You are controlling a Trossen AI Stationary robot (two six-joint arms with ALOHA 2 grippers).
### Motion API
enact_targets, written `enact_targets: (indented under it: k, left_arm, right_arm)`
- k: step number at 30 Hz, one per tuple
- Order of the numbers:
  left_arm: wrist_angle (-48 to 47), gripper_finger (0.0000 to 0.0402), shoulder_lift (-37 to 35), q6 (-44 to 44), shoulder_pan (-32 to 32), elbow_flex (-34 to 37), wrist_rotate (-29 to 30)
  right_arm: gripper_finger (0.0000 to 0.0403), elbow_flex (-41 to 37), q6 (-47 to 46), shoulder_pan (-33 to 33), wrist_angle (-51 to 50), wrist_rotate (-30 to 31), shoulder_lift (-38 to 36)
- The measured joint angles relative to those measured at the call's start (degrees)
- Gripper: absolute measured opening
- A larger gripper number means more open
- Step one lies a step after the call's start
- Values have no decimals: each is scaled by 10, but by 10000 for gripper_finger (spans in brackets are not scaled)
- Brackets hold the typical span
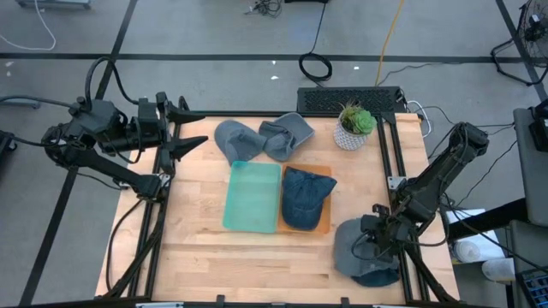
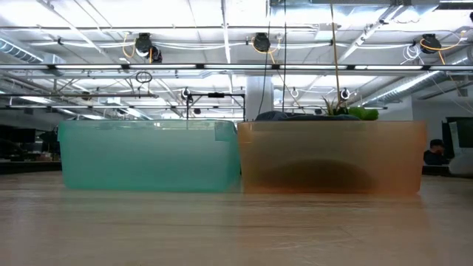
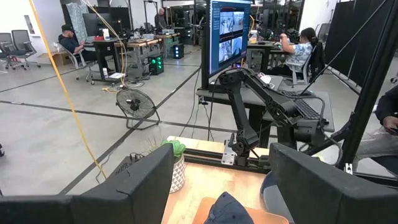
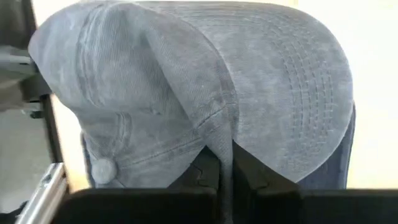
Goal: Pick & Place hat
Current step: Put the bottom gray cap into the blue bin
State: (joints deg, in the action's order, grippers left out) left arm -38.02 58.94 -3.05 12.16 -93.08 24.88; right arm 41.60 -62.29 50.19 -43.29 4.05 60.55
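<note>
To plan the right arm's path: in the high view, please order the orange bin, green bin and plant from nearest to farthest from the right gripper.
1. Orange bin, table middle, nearest the right gripper.
2. Plant, far right corner.
3. Green bin, left of the orange bin.

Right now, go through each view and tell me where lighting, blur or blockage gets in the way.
High view: even light, sharp, soft shadows only. Low view: bright ceiling lights behind; the green bin and orange bin block the table beyond, and neither gripper shows. Left wrist view: the left fingers loom dark and soft up close, the room sharp. Right wrist view: the grey cap fills the frame before a washed-out background.
</note>
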Motion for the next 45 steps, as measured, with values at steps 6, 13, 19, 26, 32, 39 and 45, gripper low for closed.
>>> enact_targets:
  k: [6,13,19,26,32,39,45]
  left_arm:
    - [0,269,0,2,0,0,-15]
    - [-6,269,0,3,0,0,-15]
    - [-18,269,0,-1,0,0,-15]
    - [-18,269,0,-3,0,0,-15]
    - [-17,269,0,-9,-3,0,-15]
    - [-31,269,0,-43,-26,0,-15]
    - [-35,269,0,-92,-48,0,-41]
  right_arm:
    - [1,26,-9,0,-54,4,-51]
    - [0,75,28,-2,-165,10,-78]
    - [0,148,103,-35,-280,51,-77]
    - [0,259,227,-110,-412,51,-43]
    - [0,351,386,-184,-464,52,16]
    - [0,434,531,-258,-467,121,81]
    - [0,487,641,-321,-467,183,120]
